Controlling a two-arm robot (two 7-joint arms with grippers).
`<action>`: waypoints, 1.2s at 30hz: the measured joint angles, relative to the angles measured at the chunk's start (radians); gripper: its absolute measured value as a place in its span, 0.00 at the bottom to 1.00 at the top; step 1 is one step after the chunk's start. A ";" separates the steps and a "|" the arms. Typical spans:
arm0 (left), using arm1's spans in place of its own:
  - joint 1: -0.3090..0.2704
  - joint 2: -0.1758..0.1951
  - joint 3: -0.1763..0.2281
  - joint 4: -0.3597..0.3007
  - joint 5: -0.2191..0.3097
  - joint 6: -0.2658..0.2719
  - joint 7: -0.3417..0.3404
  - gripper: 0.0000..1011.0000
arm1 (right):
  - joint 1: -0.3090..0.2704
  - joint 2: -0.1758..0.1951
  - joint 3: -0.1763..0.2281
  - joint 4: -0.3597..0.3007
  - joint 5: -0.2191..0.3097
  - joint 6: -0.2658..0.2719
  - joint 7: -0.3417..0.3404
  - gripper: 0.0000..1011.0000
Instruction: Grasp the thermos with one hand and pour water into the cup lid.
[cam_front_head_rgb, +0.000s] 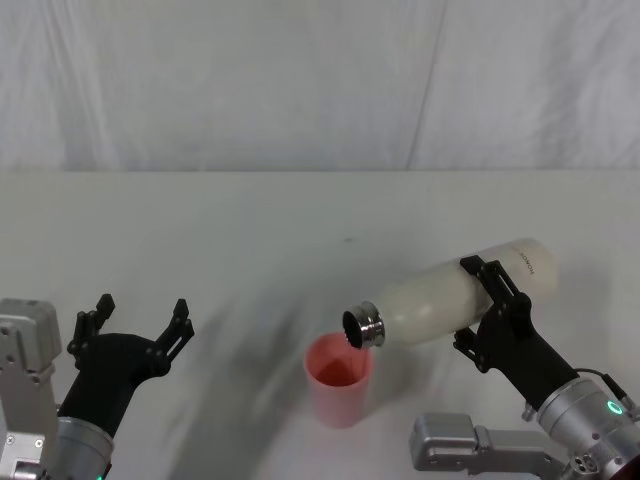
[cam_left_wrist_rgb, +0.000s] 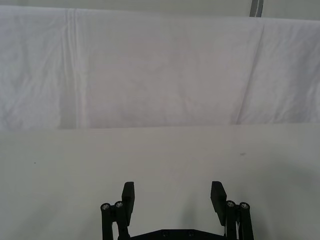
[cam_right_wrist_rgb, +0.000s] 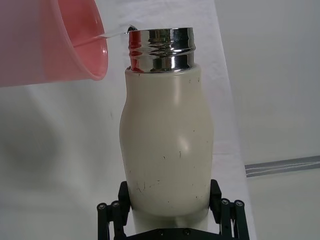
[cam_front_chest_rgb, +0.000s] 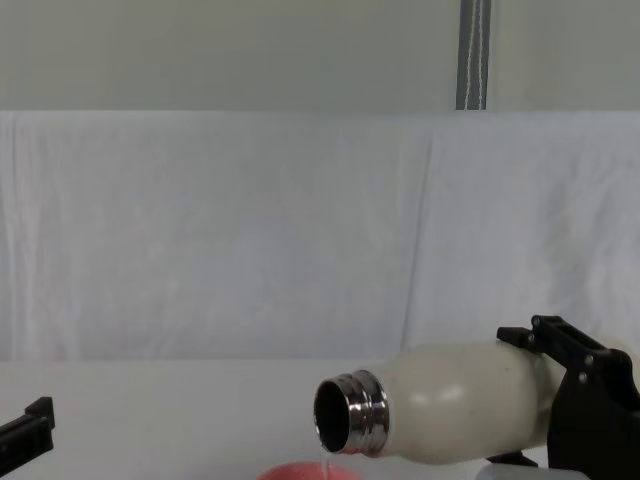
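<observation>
The cream-white thermos (cam_front_head_rgb: 450, 300) hangs tilted almost level above the table, its open steel neck (cam_front_head_rgb: 363, 327) pointing down over the pink-red cup lid (cam_front_head_rgb: 338, 375). My right gripper (cam_front_head_rgb: 478, 308) is shut on the thermos body near its base. In the right wrist view the thermos (cam_right_wrist_rgb: 167, 150) rises from the gripper (cam_right_wrist_rgb: 170, 196) and a thin stream of water (cam_right_wrist_rgb: 112, 35) runs from the neck into the cup lid (cam_right_wrist_rgb: 60, 45). The chest view shows the thermos (cam_front_chest_rgb: 460, 400) pouring into the cup lid. My left gripper (cam_front_head_rgb: 140, 315) rests open at the near left, holding nothing.
The white-covered table (cam_front_head_rgb: 300, 230) is bare around the cup lid. A white cloth backdrop (cam_front_chest_rgb: 250, 230) hangs behind it. The left wrist view shows the open left gripper (cam_left_wrist_rgb: 173, 190) over bare tabletop.
</observation>
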 joint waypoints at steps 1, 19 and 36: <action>0.000 0.000 0.000 0.000 0.000 0.000 0.000 0.99 | 0.000 0.000 0.000 0.000 -0.001 0.000 0.000 0.94; 0.000 0.000 0.000 0.000 0.000 0.000 0.000 0.99 | 0.002 0.005 -0.001 -0.002 -0.002 0.002 0.000 0.94; 0.000 0.000 0.000 0.000 0.000 0.000 0.000 0.99 | 0.007 0.006 -0.004 -0.004 -0.004 0.003 0.004 0.94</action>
